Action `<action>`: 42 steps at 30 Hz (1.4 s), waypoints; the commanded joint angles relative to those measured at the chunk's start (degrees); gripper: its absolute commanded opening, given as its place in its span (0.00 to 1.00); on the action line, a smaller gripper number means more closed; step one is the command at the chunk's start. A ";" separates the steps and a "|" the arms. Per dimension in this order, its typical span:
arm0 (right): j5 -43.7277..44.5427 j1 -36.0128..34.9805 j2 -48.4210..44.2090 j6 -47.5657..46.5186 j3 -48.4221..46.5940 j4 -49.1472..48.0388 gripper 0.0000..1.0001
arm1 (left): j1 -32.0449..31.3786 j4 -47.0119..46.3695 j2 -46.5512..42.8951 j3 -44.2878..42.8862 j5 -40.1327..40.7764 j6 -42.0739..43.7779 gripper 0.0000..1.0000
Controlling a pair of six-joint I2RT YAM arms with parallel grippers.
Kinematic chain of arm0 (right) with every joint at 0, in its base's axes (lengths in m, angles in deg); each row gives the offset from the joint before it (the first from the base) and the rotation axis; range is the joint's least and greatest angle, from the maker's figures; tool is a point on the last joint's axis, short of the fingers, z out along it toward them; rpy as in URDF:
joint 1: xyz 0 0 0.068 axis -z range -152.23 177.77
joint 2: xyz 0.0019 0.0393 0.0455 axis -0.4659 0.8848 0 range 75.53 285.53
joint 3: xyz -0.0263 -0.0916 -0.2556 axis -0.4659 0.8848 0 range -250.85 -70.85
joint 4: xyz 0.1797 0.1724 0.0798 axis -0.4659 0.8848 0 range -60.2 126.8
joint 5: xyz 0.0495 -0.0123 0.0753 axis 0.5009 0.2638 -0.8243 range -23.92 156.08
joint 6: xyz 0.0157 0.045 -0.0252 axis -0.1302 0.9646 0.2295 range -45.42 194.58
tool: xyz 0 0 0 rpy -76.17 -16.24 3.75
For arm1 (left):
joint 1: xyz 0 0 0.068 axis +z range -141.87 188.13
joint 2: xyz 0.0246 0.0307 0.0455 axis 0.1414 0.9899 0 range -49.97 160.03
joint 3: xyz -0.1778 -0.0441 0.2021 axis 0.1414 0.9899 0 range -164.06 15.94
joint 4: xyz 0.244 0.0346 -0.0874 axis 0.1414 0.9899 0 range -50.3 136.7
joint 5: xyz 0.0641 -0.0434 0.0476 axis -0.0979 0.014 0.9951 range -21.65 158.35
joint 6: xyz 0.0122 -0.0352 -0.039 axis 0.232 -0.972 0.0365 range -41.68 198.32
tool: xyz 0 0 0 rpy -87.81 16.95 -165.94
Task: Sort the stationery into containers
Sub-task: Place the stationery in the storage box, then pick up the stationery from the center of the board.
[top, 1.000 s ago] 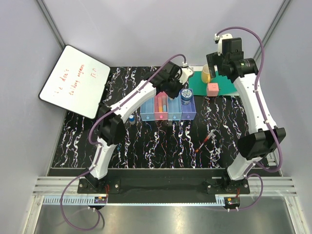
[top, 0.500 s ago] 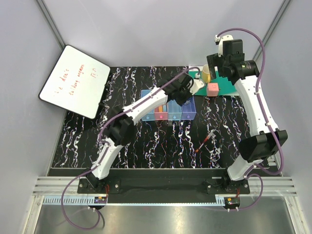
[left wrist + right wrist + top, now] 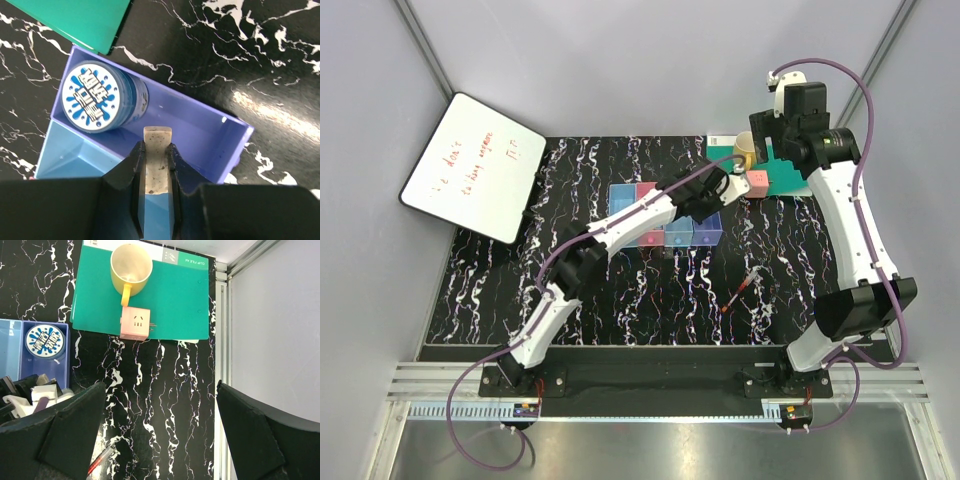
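Beige eraser point(image 3: 157, 165) was pinched in left jaws, tip over purple tray point(image 3: 210, 140), near its divider. Tin point(image 3: 97, 97) lay ahead-left. Best: ease forward, lower, release clear of tin. Right jaws were spread, empty.

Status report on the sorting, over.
Left gripper shut on beige eraser, above purple tray. Right gripper open, empty. Tin occupies tray's one end.
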 commanded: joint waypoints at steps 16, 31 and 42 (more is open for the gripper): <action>-0.60 0.86 -4.33 1.13 2.40 -2.03 1.00 | -1.56 -8.91 -2.34 0.63 3.35 0.43 0.59; -2.18 0.94 -6.09 1.22 2.14 -1.94 1.00 | 14.23 -2.06 -30.99 29.89 8.99 -10.46 0.55; -2.01 0.94 -5.30 -0.45 1.43 -1.68 1.00 | 19.09 -0.56 -36.88 45.44 2.66 -8.98 0.57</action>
